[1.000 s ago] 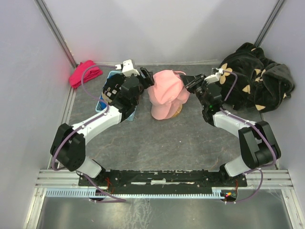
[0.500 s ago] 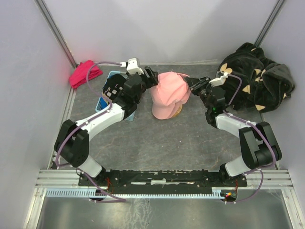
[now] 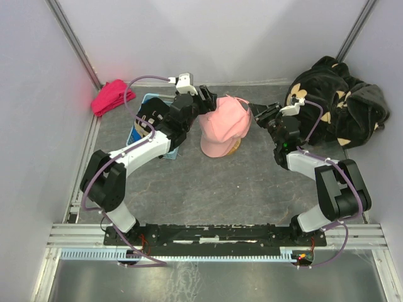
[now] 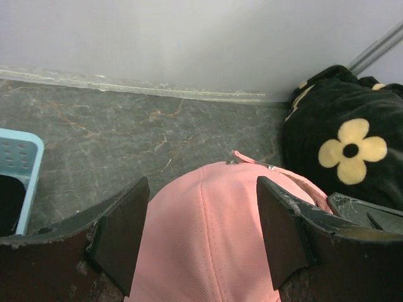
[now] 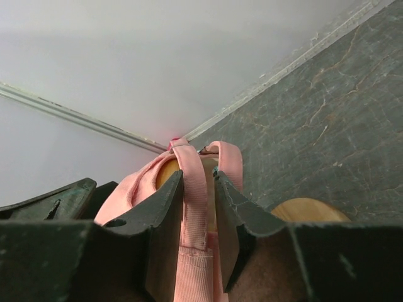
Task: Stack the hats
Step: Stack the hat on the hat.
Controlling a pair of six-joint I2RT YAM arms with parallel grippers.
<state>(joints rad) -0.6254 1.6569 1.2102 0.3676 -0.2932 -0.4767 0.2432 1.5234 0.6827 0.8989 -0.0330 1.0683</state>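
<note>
The pink hat (image 3: 224,124) sits at the back middle of the table on top of a tan wooden stand, of which only an edge shows. My left gripper (image 3: 208,102) is open at the hat's left side. In the left wrist view the pink crown (image 4: 208,239) fills the space between its wide-set fingers (image 4: 119,239). My right gripper (image 3: 257,114) is at the hat's right rear. The hat's pink back strap (image 5: 195,189) runs between its fingers, lying against the left one with a thin gap to the right one. The tan stand (image 5: 308,211) shows below.
A light blue basket (image 3: 140,126) with something dark inside stands left of the hat, partly under my left arm. A big black plush fabric with beige flowers (image 3: 340,110) fills the back right corner. A red-pink cloth bundle (image 3: 112,95) lies at the back left wall.
My left gripper has moved right, over the pink hat's crown. My right gripper's jaws have spread a little around the strap.
</note>
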